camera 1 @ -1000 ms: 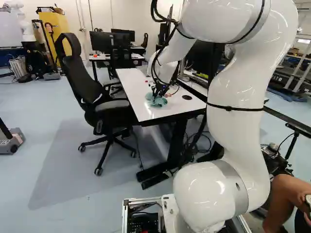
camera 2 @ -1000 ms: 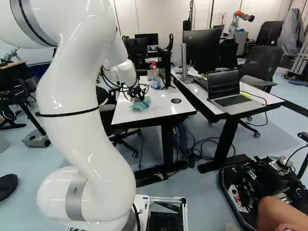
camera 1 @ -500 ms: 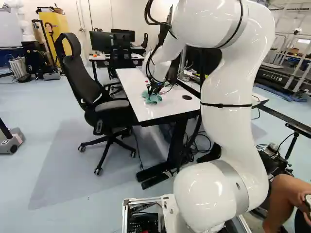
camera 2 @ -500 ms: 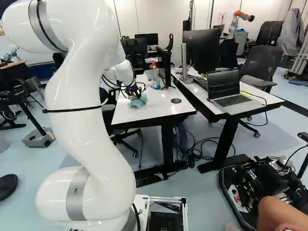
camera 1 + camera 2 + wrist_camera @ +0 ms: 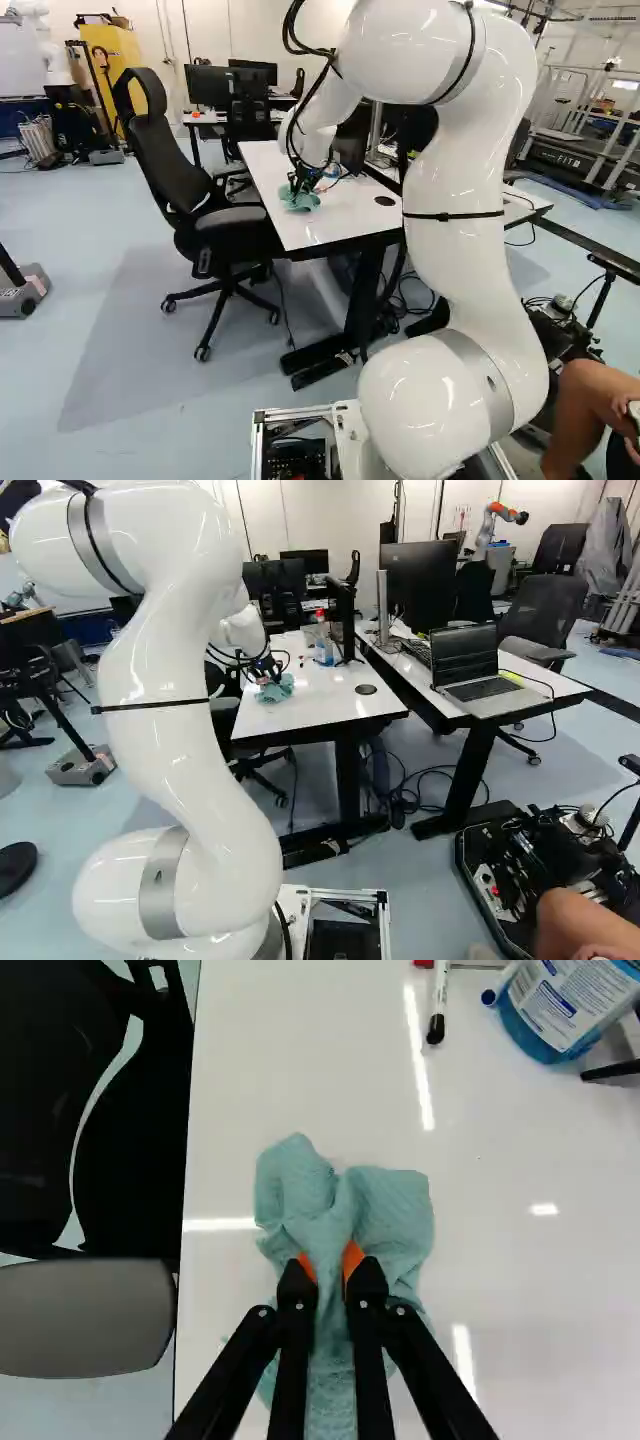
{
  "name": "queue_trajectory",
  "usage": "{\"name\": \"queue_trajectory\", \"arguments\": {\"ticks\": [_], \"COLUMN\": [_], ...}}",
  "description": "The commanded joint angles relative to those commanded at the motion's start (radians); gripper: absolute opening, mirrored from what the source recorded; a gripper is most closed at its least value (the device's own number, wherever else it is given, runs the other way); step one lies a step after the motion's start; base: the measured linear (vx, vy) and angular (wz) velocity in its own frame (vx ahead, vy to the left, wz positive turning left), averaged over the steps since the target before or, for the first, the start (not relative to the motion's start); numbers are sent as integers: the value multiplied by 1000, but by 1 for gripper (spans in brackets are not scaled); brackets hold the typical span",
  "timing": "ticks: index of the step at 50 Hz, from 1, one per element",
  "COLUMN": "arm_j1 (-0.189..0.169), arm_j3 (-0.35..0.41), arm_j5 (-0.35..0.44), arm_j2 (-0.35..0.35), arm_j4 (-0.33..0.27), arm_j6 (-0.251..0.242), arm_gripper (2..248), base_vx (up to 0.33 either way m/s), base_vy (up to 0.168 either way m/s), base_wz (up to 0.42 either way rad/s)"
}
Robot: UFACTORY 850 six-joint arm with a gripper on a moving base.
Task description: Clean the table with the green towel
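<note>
- End effector: the gripper [image 5: 299, 188] is at the surface of the white table [image 5: 335, 705], at the green towel [image 5: 392, 1210].
- Finger state: in the wrist view, the gripper [image 5: 331, 1262] is slightly open, with a narrow gap between the orange pads [image 5: 354, 1259]. A bunched fold of the green towel fills this gap, clamped from both sides.
- Towel position: the green towel lies crumpled on the white table, nearer the edge facing the black office chair [image 5: 160, 145] than the round black insert [image 5: 366, 689]. Its folds spread ahead of and beside the fingers.
- Adjacent items: a bottle of blue liquid [image 5: 572, 1010] and a marker with a black cap [image 5: 439, 1005] are on the white table, ahead of the green towel and apart from it.
- Second desk [image 5: 535, 695]: it supports an open laptop [image 5: 480, 670] and a monitor [image 5: 418, 580], at the right of the right base view.
</note>
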Motion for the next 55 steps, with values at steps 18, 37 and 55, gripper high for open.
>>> {"name": "queue_trajectory", "arguments": {"ticks": [18, 37, 55], "arm_j1": [48, 85, 102], "arm_j3": [41, 125, 217], "arm_j5": [0, 0, 0], "arm_j2": [31, 96, 169], "arm_j4": [0, 0, 0], "arm_j6": [0, 0, 0], "arm_gripper": [46, 46, 46], "base_vx": [0, 0, 0], "base_vy": [0, 0, 0], "base_wz": [0, 0, 0]}}
